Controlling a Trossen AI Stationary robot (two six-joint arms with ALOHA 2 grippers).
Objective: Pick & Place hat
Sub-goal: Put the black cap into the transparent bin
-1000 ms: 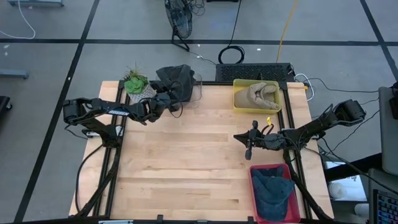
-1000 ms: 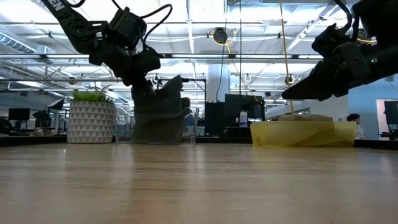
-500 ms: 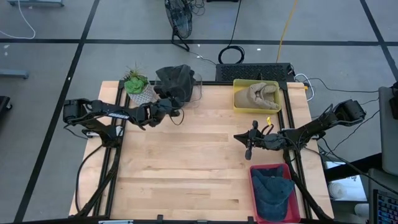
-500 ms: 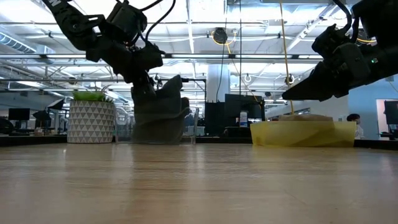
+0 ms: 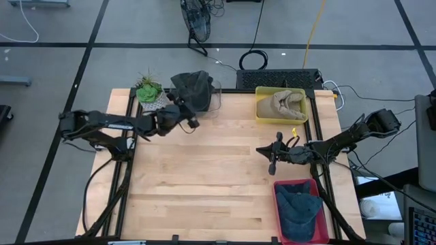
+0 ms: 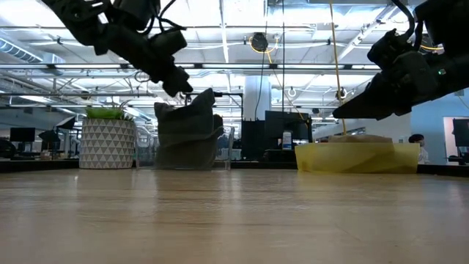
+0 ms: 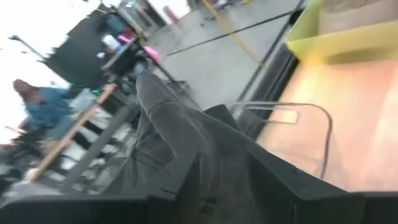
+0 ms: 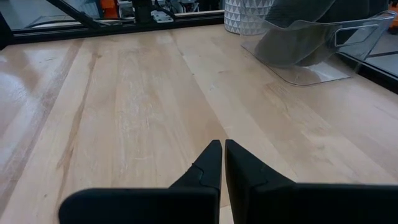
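A wooden counter (image 5: 204,177) seen from above, with two dark robot arms reaching in from either side; the landmark is a clear plastic bin (image 5: 208,95) at the far edge of the counter, holding a dark grey hat (image 5: 193,88) that stands crumpled and upright inside it; in the low view the same hat (image 6: 187,136) rises above the bin's rim. Just beside the clear bin, on its left, stands a small green succulent in a white patterned pot (image 5: 151,95); on the bin's other side, along the same far edge, sits a yellow bin (image 5: 281,104) with a tan hat (image 5: 285,103) lying in it. Well apart from the clear bin, at the near right corner of the counter, a red bin (image 5: 300,211) holds a dark blue hat (image 5: 298,209).

The left gripper (image 5: 189,118) hovers just in front of the clear bin, near its rim; in the low view it hangs above and beside the grey hat without gripping it; its fingers are released and hold nothing; its wrist view looks closely onto the grey cloth and the bin's clear edge. The right gripper (image 5: 272,162) waits over the right side of the counter, well apart from the clear bin, between the yellow and red bins; its fingers (image 8: 211,163) are clenched together on nothing.
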